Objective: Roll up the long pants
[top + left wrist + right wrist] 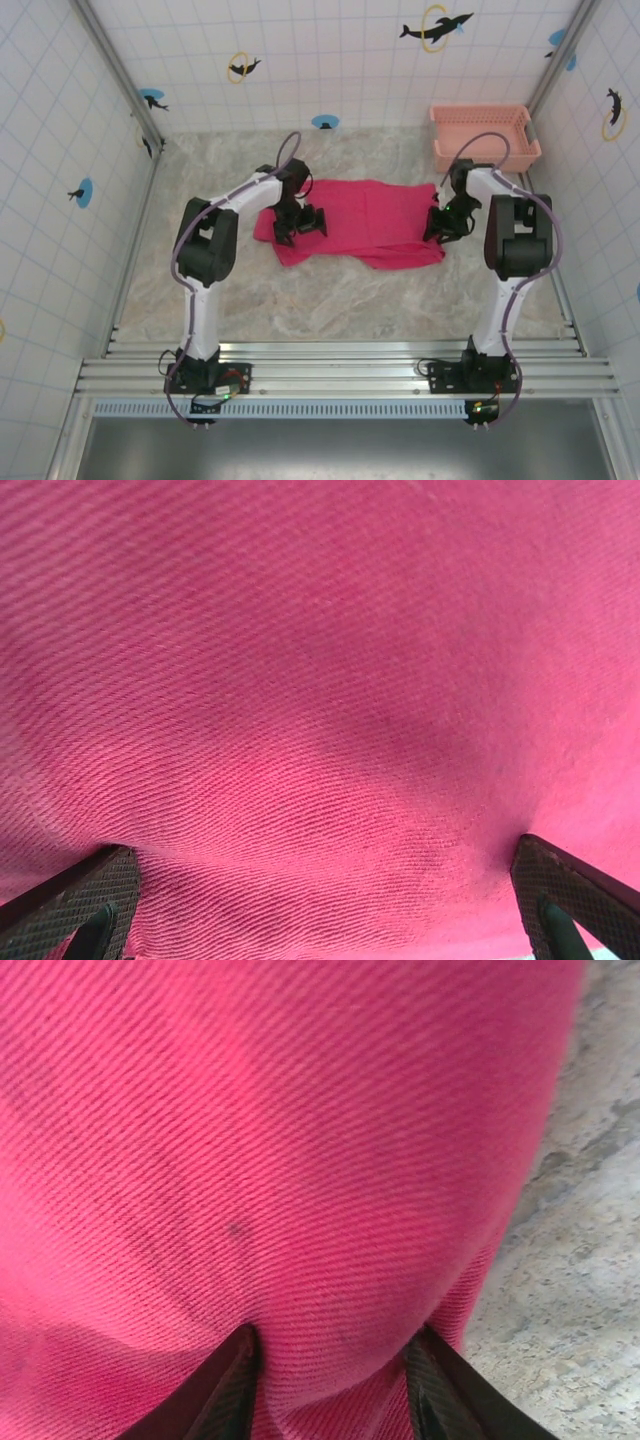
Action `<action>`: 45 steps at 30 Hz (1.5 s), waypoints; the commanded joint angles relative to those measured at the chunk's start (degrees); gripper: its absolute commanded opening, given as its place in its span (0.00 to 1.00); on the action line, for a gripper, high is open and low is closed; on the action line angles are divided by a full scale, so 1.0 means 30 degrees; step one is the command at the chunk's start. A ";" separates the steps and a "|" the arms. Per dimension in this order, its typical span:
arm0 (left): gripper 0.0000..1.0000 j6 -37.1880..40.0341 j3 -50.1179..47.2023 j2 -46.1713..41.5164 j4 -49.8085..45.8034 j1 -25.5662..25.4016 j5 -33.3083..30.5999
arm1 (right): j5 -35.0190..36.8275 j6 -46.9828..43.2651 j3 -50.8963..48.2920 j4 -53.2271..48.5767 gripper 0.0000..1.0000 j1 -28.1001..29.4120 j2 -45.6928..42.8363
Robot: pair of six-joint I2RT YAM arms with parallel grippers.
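Our right fingers [225, 1390] are clenched on a bulging fold of the long pants [300, 1160], at the cloth's right edge (bare counter [585, 1260] shows just beside it). Our left fingers [80, 900] stand spread wide apart, unclenched, with pink fabric lying across the gap between them. From above, the pants lie spread out mid-counter between both arms, close to the salmon basket [484, 135] in the far right corner.
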 commanded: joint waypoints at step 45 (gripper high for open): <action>0.98 -0.6495 1.4214 0.7251 0.7095 0.4964 0.5238 | 0.7475 -0.7229 0.2068 -0.5665 0.56 1.2185 -0.5293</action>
